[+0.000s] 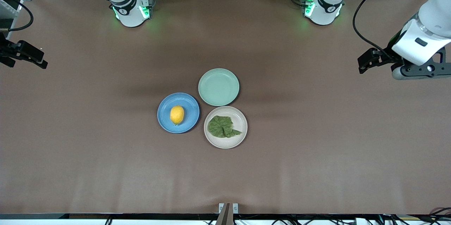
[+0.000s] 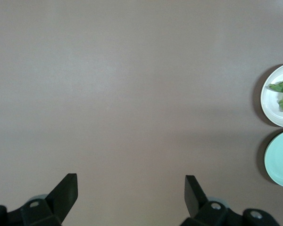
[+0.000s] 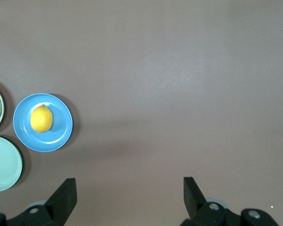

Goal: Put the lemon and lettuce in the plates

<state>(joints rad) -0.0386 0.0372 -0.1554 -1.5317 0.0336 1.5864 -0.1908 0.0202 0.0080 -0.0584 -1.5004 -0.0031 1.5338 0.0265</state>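
Both claws are spread wide and hold nothing. The left gripper point(image 2: 131, 193) hangs over bare table point(image 1: 317, 168) at the left arm's end, its two fingers well apart with only brown surface between them; the right gripper point(image 3: 129, 195) hangs the same way over the right arm's end. The left arm is moving; the right arm waits.

Taking the mint-green plate point(image 1: 218, 87) as the landmark, there are three plates, one lemon and one lettuce leaf. Nearest the front camera is the beige plate point(image 1: 241, 134), just beside the mint-green one, and the lettuce point(image 1: 222, 126) lies flat in it. The blue plate point(image 1: 165, 121) sits a little farther back, also just beside the mint-green plate, toward the right arm's end, with the lemon point(image 1: 177, 114) resting near its middle. The mint-green plate lies farthest.

The left wrist view shows the lettuce and mint-green plate only at its edge, not the lemon. The right wrist view shows the lemon and blue plate whole, the lettuce as a sliver.
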